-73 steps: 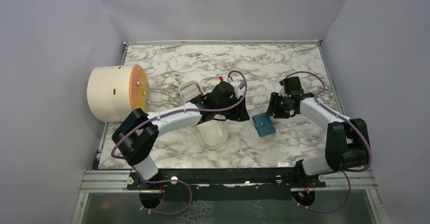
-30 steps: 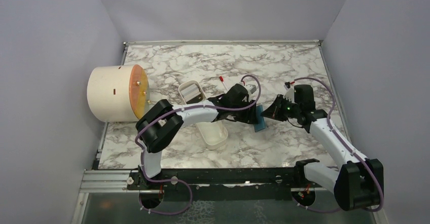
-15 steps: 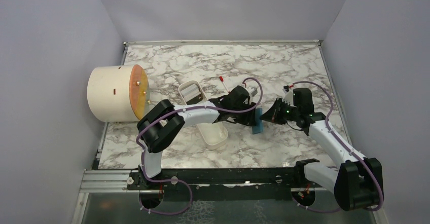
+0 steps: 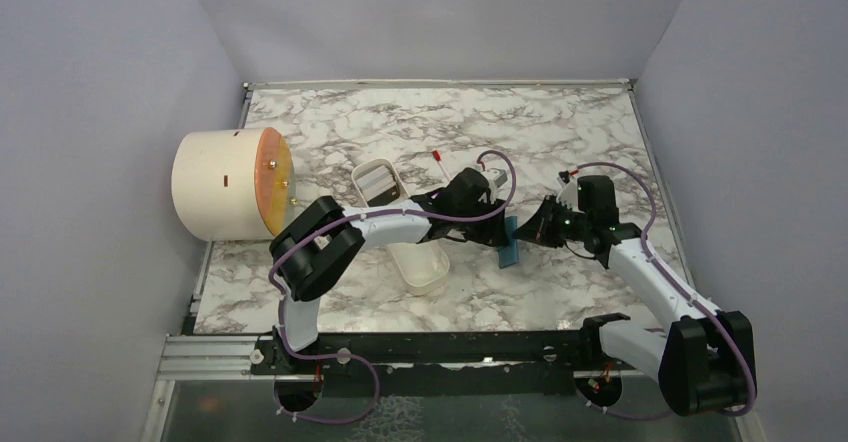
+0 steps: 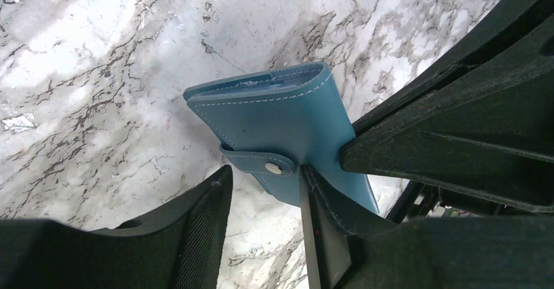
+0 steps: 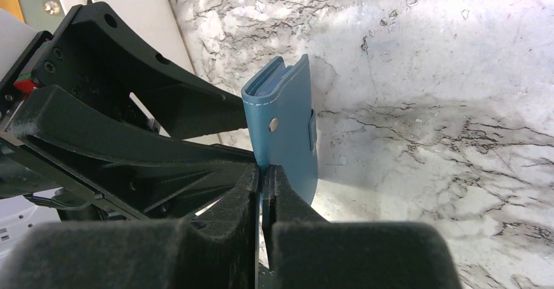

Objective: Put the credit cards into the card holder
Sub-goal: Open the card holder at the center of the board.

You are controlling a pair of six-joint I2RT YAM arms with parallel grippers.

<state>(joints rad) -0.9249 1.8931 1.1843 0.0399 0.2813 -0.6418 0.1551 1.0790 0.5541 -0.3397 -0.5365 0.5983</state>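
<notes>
From above, the small flat teal-blue leather card holder (image 4: pixel 508 248) is standing up on its thin edge. It is near the middle of the white marble table (image 4: pixel 400 122), a little toward 3 o'clock. The left claw (image 4: pixel 498 227) is sitting at the holder's 9 o'clock side and the right claw (image 4: pixel 524 234) at its 3 o'clock side. A big cream round tub (image 4: pixel 215 187) with an orange face is lying far out at 9 o'clock. A long white oval tray (image 4: pixel 422 270) is lying at the holder's 8 o'clock, partly under the left arm. I am not seeing any credit cards.

The left wrist camera is showing the left claw's two fingers apart, with bare table in the gap. The teal strap (image 5: pixel 251 161) and its tiny round snap (image 5: pixel 274 167) are sitting at 12 o'clock above that gap. One finger is touching the holder's side.

The right wrist camera is showing the right claw's fingers pressed together on the holder's long side edge.

The pinch is only on a thin edge, so a push from the left claw could be twisting the holder loose. The snap looks closed, and a hard tug on the strap might be pulling the holder out of the pinch.
</notes>
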